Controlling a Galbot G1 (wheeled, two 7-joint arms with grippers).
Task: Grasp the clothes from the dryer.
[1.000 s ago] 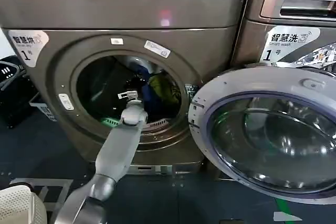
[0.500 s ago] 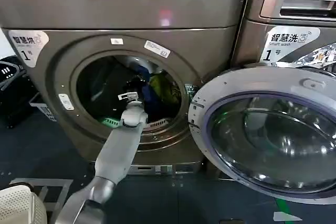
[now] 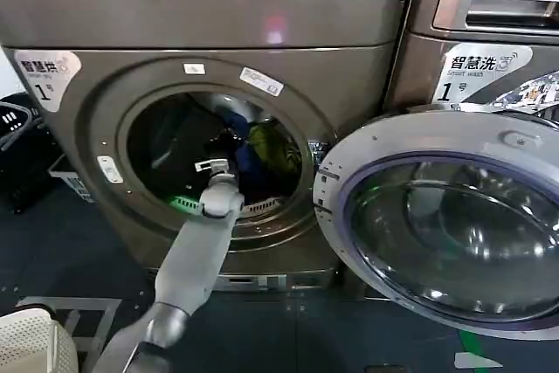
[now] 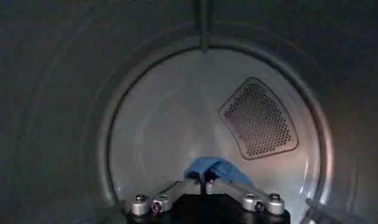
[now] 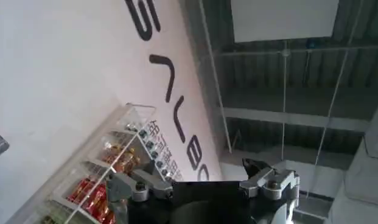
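The dryer [image 3: 262,15] stands with its round opening facing me. A heap of clothes lies in the drum: a yellow-green piece [image 3: 272,151], a blue piece [image 3: 234,120] and dark cloth. My left arm reaches through the opening, with the left gripper [image 3: 212,164] just in front of the heap. In the left wrist view the left gripper [image 4: 204,177] is shut on a blue cloth [image 4: 220,170], which bulges past its fingertips against the drum's pale back wall [image 4: 170,122]. My right gripper [image 5: 199,163] is open and holds nothing, pointing at a wall and ceiling away from the dryer.
The dryer door [image 3: 441,224] hangs open to the right, its glass facing me. A second machine [image 3: 489,6] stands at the upper right. A white mesh basket [image 3: 31,342] sits at the lower left, and a pale crate [image 3: 72,179] stands left of the dryer.
My left arm has drawn slightly back and down toward me, the gripper shifting a little left inside the opening. The clothes heap looks the same.
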